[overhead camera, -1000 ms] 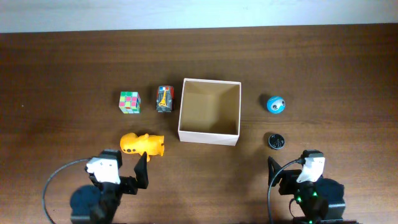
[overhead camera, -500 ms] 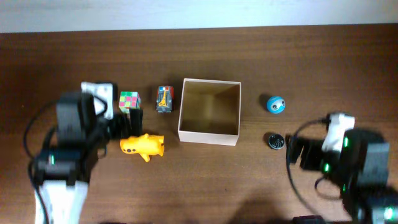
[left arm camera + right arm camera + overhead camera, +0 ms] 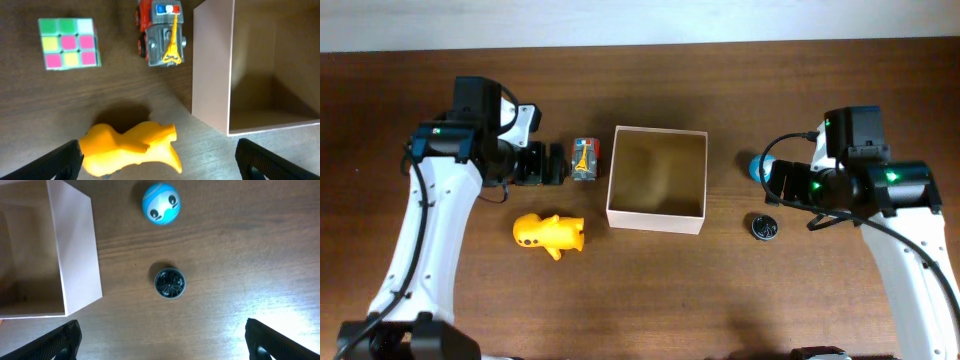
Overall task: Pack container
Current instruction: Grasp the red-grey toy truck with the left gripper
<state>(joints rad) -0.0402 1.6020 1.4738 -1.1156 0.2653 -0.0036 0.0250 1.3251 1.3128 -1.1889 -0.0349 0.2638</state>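
The container point(image 3: 654, 220), a square lidless box with white walls and a tan inside, stands at the table's middle with nothing in it; it also shows in the left wrist view point(image 3: 210, 70) and the right wrist view point(image 3: 77, 255). My left gripper point(image 3: 544, 164) is open and empty, above the colour cube point(image 3: 69, 43), and hides the cube from overhead. A toy truck point(image 3: 585, 160) and a yellow toy animal point(image 3: 550, 233) lie left of the box. My right gripper point(image 3: 780, 182) is open and empty, beside a blue ball point(image 3: 161, 203) and above a black disc point(image 3: 764, 227).
All the toys lie on the brown wooden table. A white wall runs along the far edge point(image 3: 640, 20). In the left wrist view the truck point(image 3: 161, 32) lies close to the box wall, and the yellow animal point(image 3: 127, 147) lies between my fingers.
Both arms have reached forward from the front edge, the left over the cube, the right rising beside the ball. No toy and no box has moved.
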